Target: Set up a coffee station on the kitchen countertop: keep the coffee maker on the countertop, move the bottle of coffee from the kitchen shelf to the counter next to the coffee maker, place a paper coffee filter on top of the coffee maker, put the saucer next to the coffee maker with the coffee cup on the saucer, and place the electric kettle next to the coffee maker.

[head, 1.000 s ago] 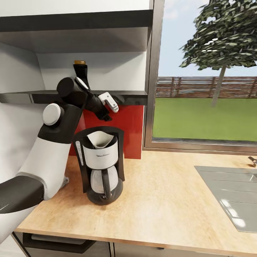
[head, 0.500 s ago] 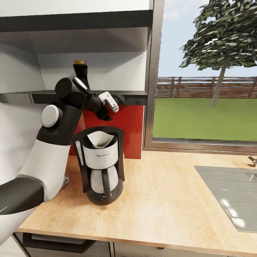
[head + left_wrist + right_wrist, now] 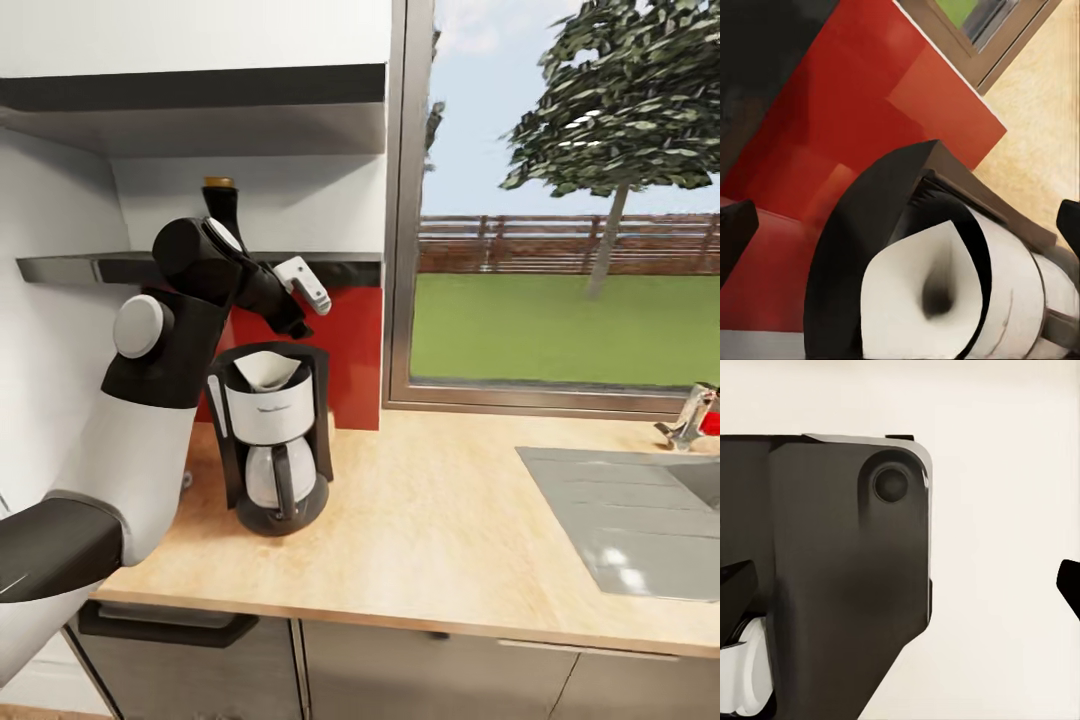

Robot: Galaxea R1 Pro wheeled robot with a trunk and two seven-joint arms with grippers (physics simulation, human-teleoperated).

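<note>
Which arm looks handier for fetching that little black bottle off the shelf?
The left. Its pincer is raised beside the kitchen shelf, close to the bottle of coffee, above the coffee maker. The right arm isn't near it.

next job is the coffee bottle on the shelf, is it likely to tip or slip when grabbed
Probably tippy: the bottle looks tall and slim, standing upright on the narrow shelf, so a sideways nudge could topple it. Its narrowed waist may give fingers a seat, though the glossy black surface looks slippery. It is partly hidden behind the left arm, so its base cannot be judged.
</note>
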